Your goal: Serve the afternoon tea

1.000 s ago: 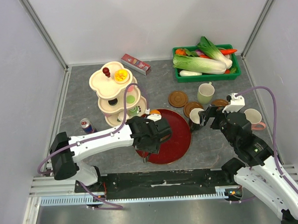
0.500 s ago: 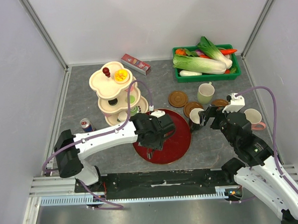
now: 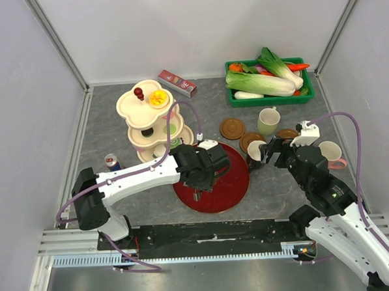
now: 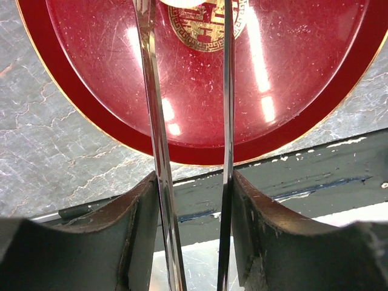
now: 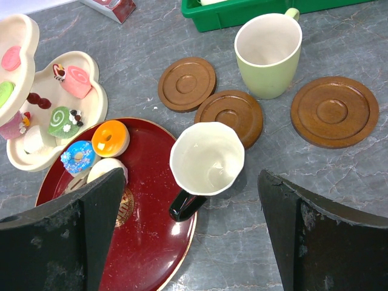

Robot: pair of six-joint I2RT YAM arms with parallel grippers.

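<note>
My left gripper [image 3: 197,178] hangs over the red plate [image 3: 229,183], shut on metal tongs [image 4: 154,121]. Both tong blades are pressed between the fingers and reach toward a white sweet [image 4: 182,2] at the plate's far side. An orange donut [image 5: 110,138], a blue donut [image 5: 77,157] and a white sweet [image 5: 104,170] lie on the plate. My right gripper [image 5: 191,200] is open above the black mug [image 5: 206,159], which stands by the plate's right rim. A pale green mug [image 5: 268,53] stands among three brown coasters [image 5: 233,115]. More sweets sit on the tiered stand [image 3: 150,115].
A green crate of vegetables [image 3: 269,83] is at the back right. A red box [image 3: 177,83] lies behind the stand, and a drink can [image 3: 113,163] stands behind the left arm. A pink mug with a white inside [image 3: 332,152] sits beside the right arm. The table's front rail [image 4: 315,176] runs below the plate.
The left arm has shifted right and forward over the red plate, and its fingers have squeezed the tongs narrower. The right arm has not moved.
</note>
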